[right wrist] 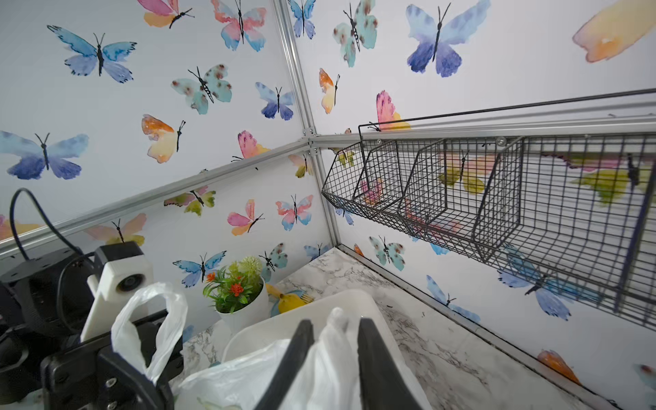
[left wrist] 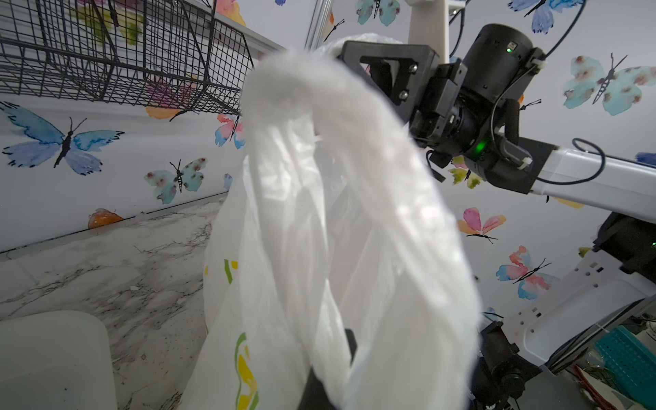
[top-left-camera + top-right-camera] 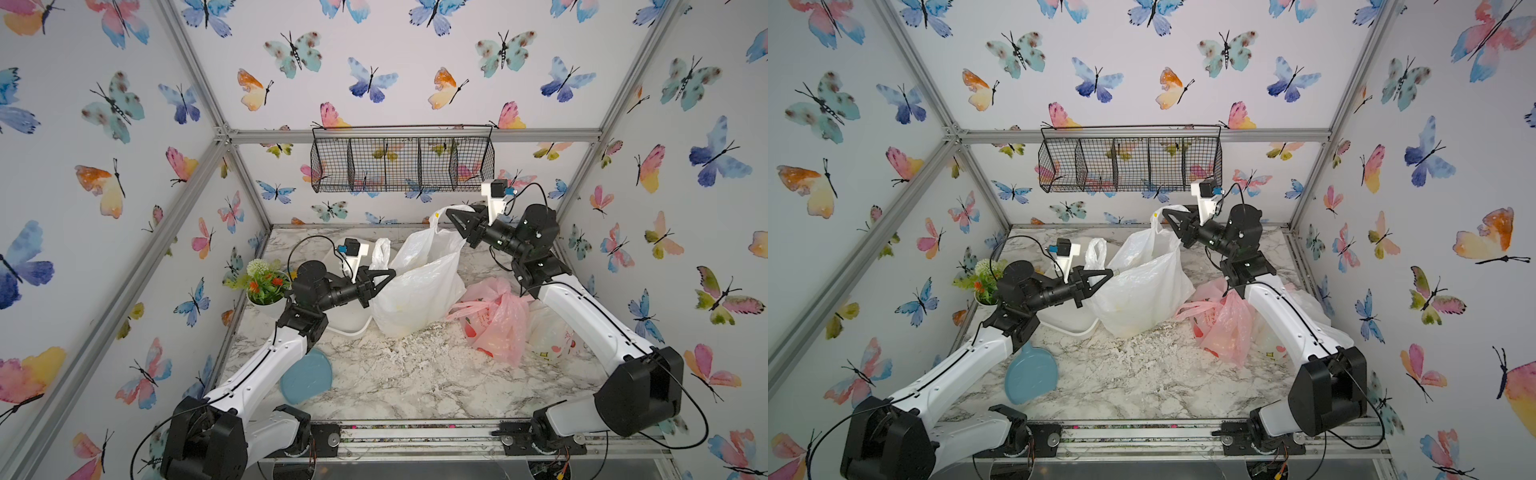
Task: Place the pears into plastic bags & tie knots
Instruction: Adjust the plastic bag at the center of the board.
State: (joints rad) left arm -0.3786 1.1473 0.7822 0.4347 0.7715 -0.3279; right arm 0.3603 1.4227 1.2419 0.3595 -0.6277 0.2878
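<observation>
White lemon-print bag (image 3: 415,291) stands mid-table, its mouth stretched between both claws. Pears can't be made out through the plastic, only vague pale lumps. Left gripper (image 3: 390,273) is clamped tight on the bag's rim, its fingers buried under blurred plastic in the left wrist view. Right gripper (image 1: 333,323) is about half parted with the bag's handle bunched between its fingers (image 1: 376,355); pinched or loose, can't tell. Pink bag (image 3: 498,324) sits just beside the lemon bag. Bunny bag (image 3: 548,338) lies past it, partly behind the right arm. Prints are too small to read. White tray (image 3: 347,322) beside the lemon bag is half covered.
</observation>
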